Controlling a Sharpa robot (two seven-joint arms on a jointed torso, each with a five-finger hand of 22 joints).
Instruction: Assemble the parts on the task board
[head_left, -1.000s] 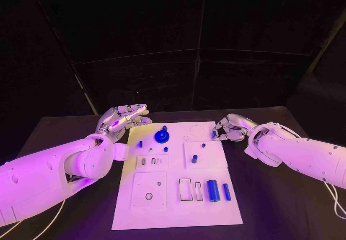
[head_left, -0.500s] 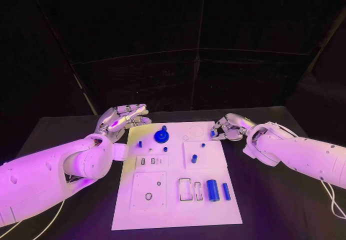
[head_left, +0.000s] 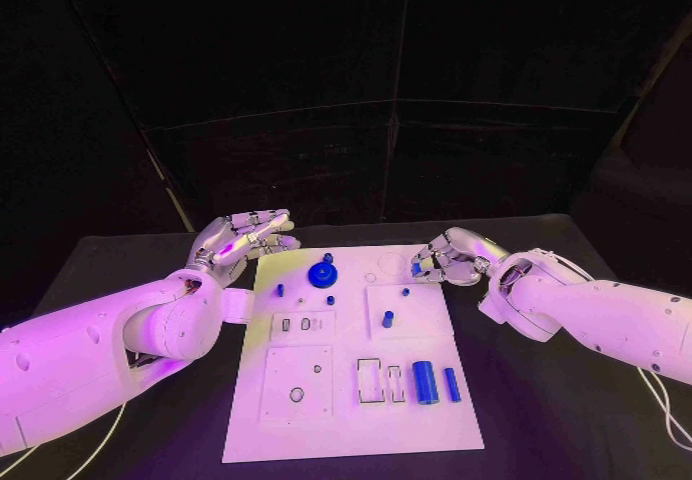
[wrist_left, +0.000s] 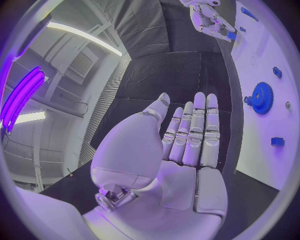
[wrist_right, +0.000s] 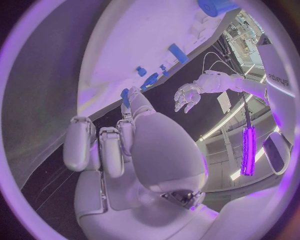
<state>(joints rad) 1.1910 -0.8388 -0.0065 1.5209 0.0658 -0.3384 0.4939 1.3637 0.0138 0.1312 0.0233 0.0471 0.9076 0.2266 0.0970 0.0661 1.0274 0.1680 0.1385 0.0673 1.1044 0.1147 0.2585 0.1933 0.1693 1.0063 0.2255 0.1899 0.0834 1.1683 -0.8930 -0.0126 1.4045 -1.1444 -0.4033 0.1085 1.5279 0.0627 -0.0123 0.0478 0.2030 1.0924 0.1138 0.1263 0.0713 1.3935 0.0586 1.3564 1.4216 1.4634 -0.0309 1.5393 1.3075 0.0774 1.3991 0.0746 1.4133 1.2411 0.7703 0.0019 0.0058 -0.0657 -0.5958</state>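
The white task board (head_left: 353, 420) lies in the middle of the black table. A blue gear (head_left: 323, 272) (wrist_left: 261, 97) stands near its far edge, with small blue pegs (head_left: 388, 318) behind the middle and two blue cylinders (head_left: 426, 381) at the near right. My right hand (head_left: 447, 256) (wrist_left: 209, 17) hovers over the board's far right corner and pinches a small blue part (head_left: 417, 268) (wrist_right: 125, 96) (wrist_left: 232, 35) at its fingertips. My left hand (head_left: 238, 238) (wrist_left: 187, 145) floats beside the board's far left corner, fingers straight and apart, holding nothing.
Rectangular slots (head_left: 382, 381) and a round hole (head_left: 297, 394) show in the board's near half. Bare black table (head_left: 562, 400) runs along both long sides of the board. A dark backdrop stands behind the table's far edge.
My right hand has drifted a little to the left, over the board's far right corner, still pinching the small blue part. The left hand has hardly moved.
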